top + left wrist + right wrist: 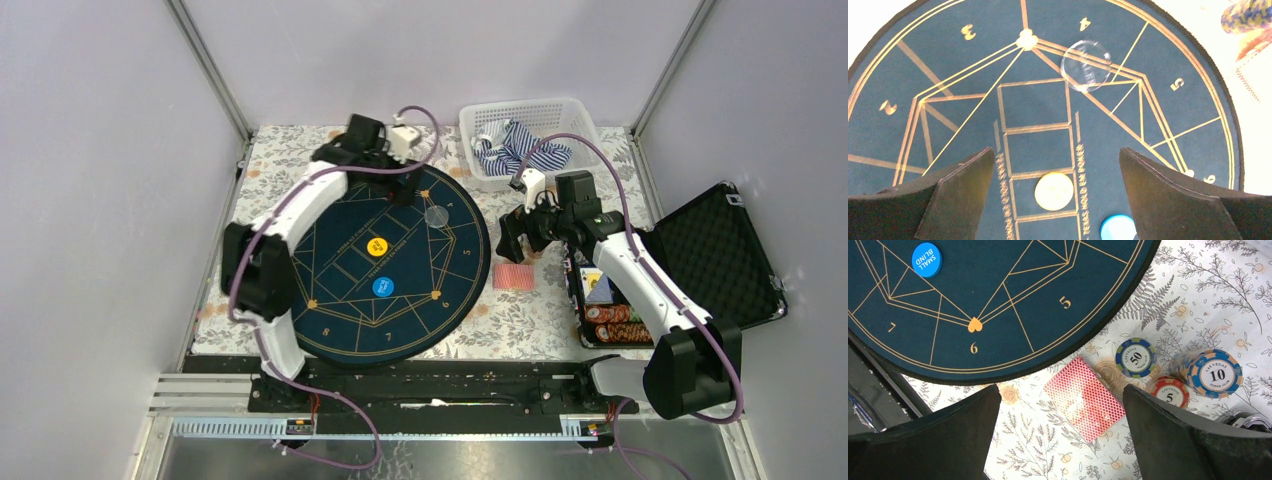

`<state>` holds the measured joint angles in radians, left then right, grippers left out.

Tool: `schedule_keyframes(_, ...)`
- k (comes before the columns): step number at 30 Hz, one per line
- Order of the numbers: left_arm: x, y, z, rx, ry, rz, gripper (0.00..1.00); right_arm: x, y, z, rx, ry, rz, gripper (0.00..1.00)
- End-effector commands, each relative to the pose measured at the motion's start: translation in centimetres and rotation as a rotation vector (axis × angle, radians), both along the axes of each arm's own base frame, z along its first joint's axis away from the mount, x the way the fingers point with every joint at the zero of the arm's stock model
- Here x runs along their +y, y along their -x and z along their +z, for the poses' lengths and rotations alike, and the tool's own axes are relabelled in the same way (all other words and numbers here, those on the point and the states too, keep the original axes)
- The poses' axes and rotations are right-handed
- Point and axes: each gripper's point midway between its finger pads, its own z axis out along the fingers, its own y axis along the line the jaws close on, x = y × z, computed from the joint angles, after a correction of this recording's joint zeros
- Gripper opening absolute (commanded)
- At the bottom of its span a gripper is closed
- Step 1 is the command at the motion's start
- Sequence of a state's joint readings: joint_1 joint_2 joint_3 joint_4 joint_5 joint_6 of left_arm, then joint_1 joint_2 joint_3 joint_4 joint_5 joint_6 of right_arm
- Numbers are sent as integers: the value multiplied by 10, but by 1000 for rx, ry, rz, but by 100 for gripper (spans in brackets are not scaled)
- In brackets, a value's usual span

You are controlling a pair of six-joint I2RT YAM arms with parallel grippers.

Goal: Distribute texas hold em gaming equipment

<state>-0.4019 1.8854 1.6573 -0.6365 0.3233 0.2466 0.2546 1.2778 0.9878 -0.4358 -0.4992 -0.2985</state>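
**Left tool free above the mat, right tool poised over the cards**

The left tool [1055,155] hung above the far part of the round mat [420,310], its jaws spread wide with nothing between them. Just beyond its tips a clear disc [1086,65] lay flat on the mat between the numbers four and five. Under the gap between the jaws sat the orange disc [1054,191], with the blue disc [1118,227] closer in toward the wrist, only the orange one in the boxes down the mat's middle. To my eye that arm had nothing left to set down there.

The right tool [1060,390] hovered off the mat's edge over the flowered worktop [1198,290], jaws likewise wide and empty. The deck of red-backed cards [1083,399] lay flat and askew below the gap, nearer one finger than the other. Just past that finger stood the fifty chips [1135,357], the ten chips [1213,372] and the five chips [1170,391]. More chips sat in the open case [710,240] beside the right arm.

I took the step in hand to be fetching the cards. That would call for the right tool to turn square to the deck and drop low. It would have to pinch the deck's thin edges without nudging the chips beside it.
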Motion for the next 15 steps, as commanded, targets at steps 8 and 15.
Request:
schedule_keyframes(8,37,23,-32,-18,-79,-3,78,5,2,14,-38,-40,30,100)
schedule_keyframes(15,5,0,-65,-48,-129,-26,57,0,1,14,-56,-19,9,100)
